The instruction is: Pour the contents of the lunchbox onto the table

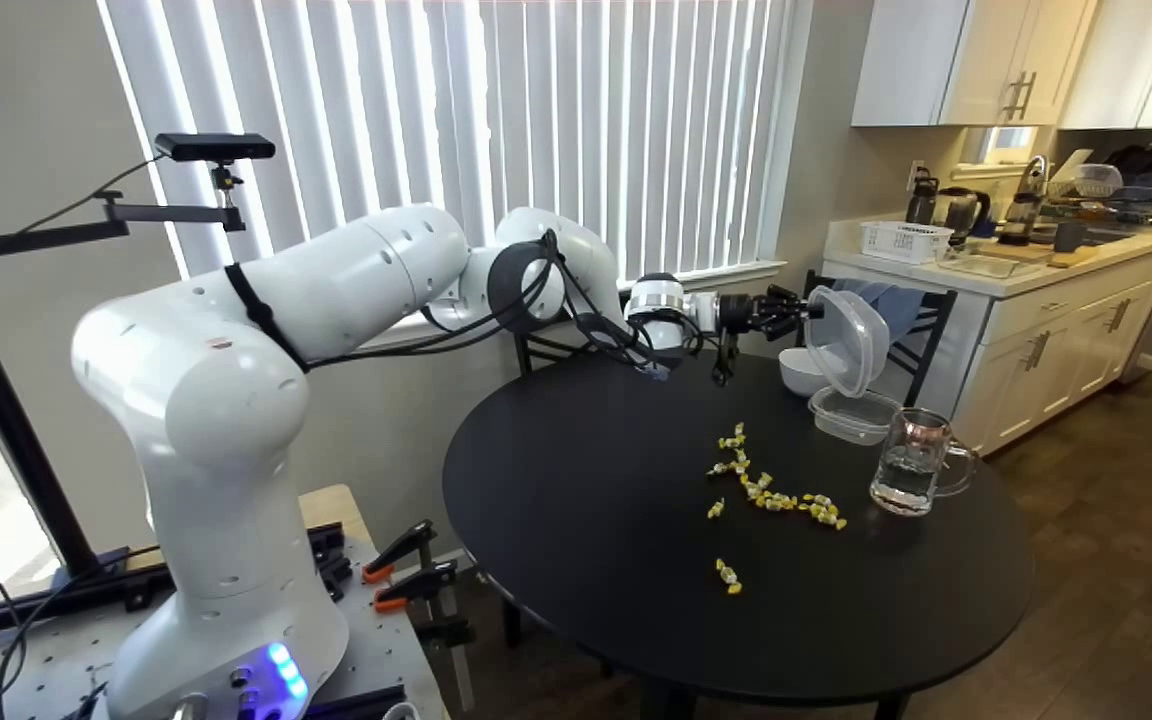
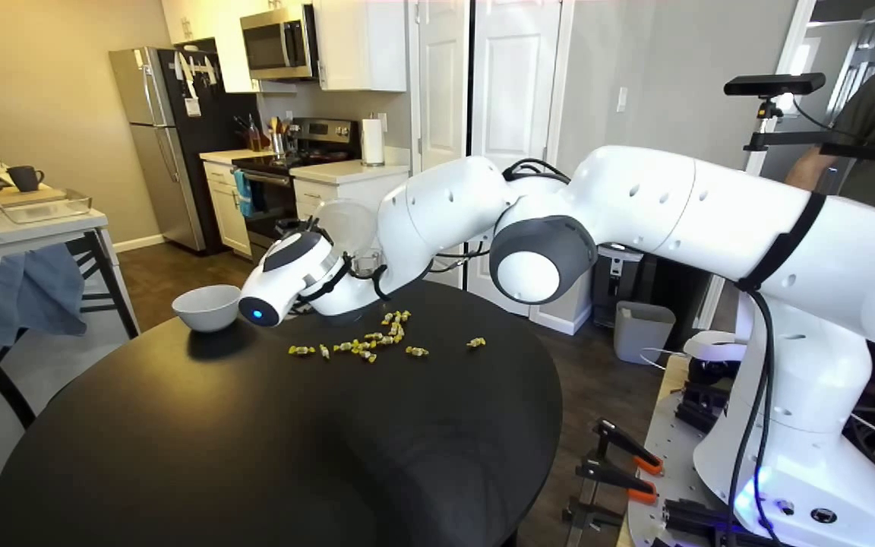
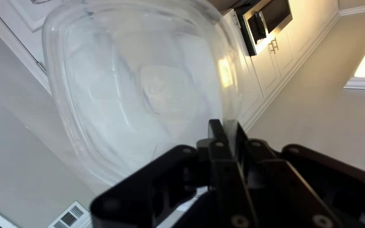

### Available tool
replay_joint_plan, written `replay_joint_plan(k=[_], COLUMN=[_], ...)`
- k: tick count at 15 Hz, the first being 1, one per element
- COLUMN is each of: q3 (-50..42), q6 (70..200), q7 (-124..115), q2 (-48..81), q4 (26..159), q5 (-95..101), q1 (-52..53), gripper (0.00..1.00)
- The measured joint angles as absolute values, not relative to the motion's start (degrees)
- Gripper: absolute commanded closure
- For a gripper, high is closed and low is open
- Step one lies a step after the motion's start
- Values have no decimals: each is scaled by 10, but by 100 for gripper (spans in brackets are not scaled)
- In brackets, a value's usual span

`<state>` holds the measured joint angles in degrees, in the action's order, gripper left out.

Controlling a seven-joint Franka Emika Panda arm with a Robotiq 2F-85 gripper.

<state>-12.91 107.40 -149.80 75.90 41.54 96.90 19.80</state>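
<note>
The lunchbox (image 1: pixel 861 335), a clear plastic container with rounded corners, is held in the air above the table's far side, tipped on its side. My gripper (image 3: pixel 228 125) is shut on its wall near the rim, and also shows in an exterior view (image 1: pixel 814 309). In the wrist view the lunchbox (image 3: pixel 157 88) fills the upper left, with no pieces visible inside. In an exterior view it (image 2: pixel 346 224) is partly behind the arm. The contents, yellow wrapped pieces (image 1: pixel 776 502), lie scattered on the round black table (image 1: pixel 616 480); they also show in an exterior view (image 2: pixel 386 340).
A second clear container (image 1: pixel 851 420) stands on the table below the held lunchbox. A white bowl (image 1: pixel 800 373) is beside it, and a glass mug (image 1: pixel 908 468) with clear liquid stands near the edge. A chair (image 1: pixel 926 330) stands behind. A person (image 2: pixel 874 121) is at an exterior view's edge.
</note>
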Motion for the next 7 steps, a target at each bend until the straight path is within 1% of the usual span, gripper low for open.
replay_joint_plan(k=[7], q3=[-143], q6=[1089], q7=[-1449], q2=[766], q4=[427], q5=[972], q1=[195], gripper=[98])
